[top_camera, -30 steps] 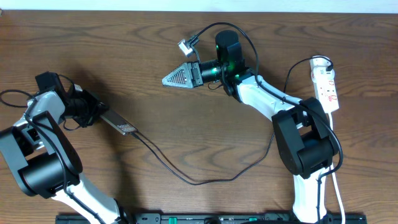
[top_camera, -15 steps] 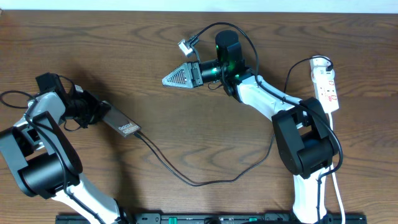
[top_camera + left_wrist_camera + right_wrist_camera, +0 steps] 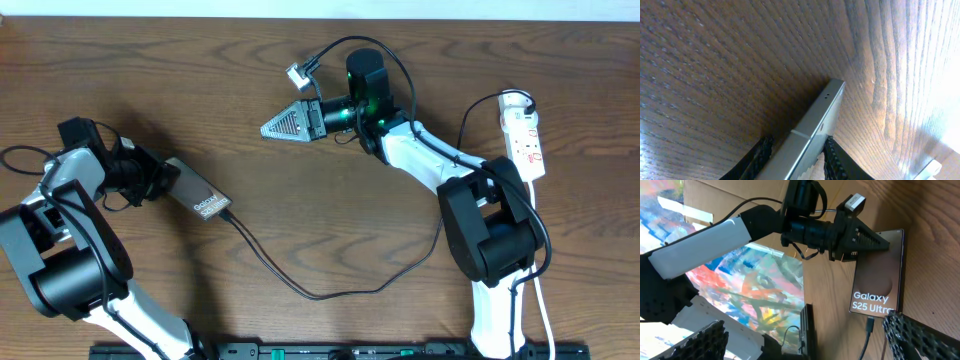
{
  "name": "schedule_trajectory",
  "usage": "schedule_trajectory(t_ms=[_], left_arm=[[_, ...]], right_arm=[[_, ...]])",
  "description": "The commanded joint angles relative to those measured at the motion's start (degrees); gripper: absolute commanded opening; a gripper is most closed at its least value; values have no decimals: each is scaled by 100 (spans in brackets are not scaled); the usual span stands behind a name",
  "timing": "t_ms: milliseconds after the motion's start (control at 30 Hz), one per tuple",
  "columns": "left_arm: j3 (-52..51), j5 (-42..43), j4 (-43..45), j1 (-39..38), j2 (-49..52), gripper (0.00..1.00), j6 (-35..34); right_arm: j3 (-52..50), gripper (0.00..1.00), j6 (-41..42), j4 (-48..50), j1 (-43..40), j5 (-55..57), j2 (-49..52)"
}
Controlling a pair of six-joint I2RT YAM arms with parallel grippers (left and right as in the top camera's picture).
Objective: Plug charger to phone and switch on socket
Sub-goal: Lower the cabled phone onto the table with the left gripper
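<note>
The phone lies on the wooden table at the left with its lettered face up; it also shows in the right wrist view. My left gripper straddles its upper-left end. In the left wrist view the phone's grey edge runs between the fingers of the left gripper, with a dark gap at the left finger, so the jaws are open. The charger cable loops across the table, and its plug sits in the phone's lower end. The socket lies far right. My right gripper hovers mid-table, open and empty.
A black rail runs along the table's front edge. The socket's white cord trails down the right side past the right arm's base. A small white camera is mounted at the right wrist.
The left jaws have widened, and the phone has tipped from nearly edge-on to face-up, sliding a little to the right. The right arm has not moved.
</note>
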Motion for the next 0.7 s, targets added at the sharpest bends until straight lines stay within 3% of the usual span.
schedule_trajectory(t_ms=[0, 600, 667], left_arm=[[-122, -254, -114, 0, 46, 35, 15], [-122, -254, -208, 0, 46, 39, 17], [-122, -234, -205, 0, 46, 48, 17]], right_arm=[[66, 99, -107, -7, 2, -59, 33], [66, 99, -107, -7, 37, -59, 33], [66, 99, -107, -7, 35, -59, 33]])
